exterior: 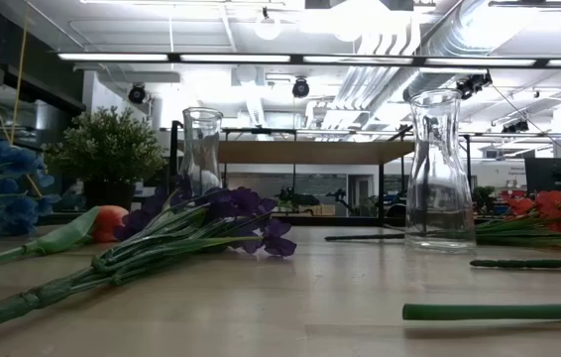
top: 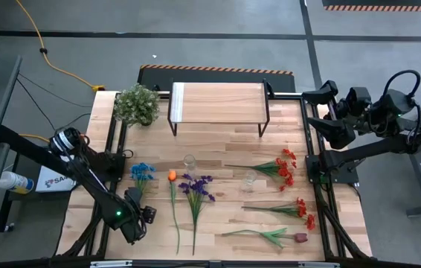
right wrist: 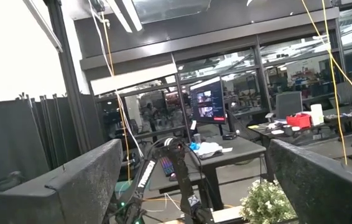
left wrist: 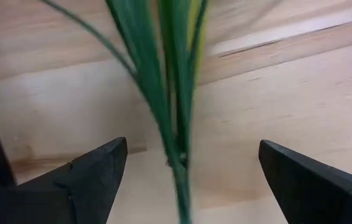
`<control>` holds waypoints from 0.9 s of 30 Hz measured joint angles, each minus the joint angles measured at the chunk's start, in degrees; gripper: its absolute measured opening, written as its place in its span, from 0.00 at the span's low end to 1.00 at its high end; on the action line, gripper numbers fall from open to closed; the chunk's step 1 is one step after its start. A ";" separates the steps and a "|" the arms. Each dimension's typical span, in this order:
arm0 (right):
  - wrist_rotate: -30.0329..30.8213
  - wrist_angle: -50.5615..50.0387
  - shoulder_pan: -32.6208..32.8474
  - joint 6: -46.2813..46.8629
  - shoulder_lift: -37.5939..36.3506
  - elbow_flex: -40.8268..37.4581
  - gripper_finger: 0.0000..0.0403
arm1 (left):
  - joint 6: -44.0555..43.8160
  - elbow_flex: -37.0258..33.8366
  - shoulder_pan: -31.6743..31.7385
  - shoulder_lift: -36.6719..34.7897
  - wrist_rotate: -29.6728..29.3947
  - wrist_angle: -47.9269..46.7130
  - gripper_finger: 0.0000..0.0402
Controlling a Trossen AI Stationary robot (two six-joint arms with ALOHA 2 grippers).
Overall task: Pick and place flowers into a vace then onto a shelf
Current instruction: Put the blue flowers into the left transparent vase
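Two wide-open fingers [left wrist: 95,174] of the left gripper [left wrist: 185,177], green stem [left wrist: 179,168] of the blue flower [top: 142,173] between them, untouched.

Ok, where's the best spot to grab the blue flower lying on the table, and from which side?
By its thin green stem, well below the bushy bloom, from straight above: the blue flower lies flat on the table, and the left gripper's open fingers straddle the stem.
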 joint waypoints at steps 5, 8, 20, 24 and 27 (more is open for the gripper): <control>0.04 -0.19 0.00 -0.13 0.02 0.00 0.98 | 0.81 0.00 2.17 -0.20 -0.95 -1.26 0.85; 0.09 -0.61 0.00 -0.13 0.00 0.00 0.98 | 4.68 0.00 4.19 -0.20 -0.96 -1.44 0.75; 0.11 -3.77 0.00 0.24 0.02 0.00 0.98 | 11.66 0.00 9.02 -0.20 0.86 -3.63 0.51; 0.11 -3.78 -0.02 0.24 0.02 0.00 0.98 | 11.31 -0.15 8.86 -0.20 3.08 -3.70 0.44; 0.11 -3.78 0.00 0.24 0.02 0.00 0.98 | 10.87 -0.19 8.86 -0.20 3.51 -3.48 0.37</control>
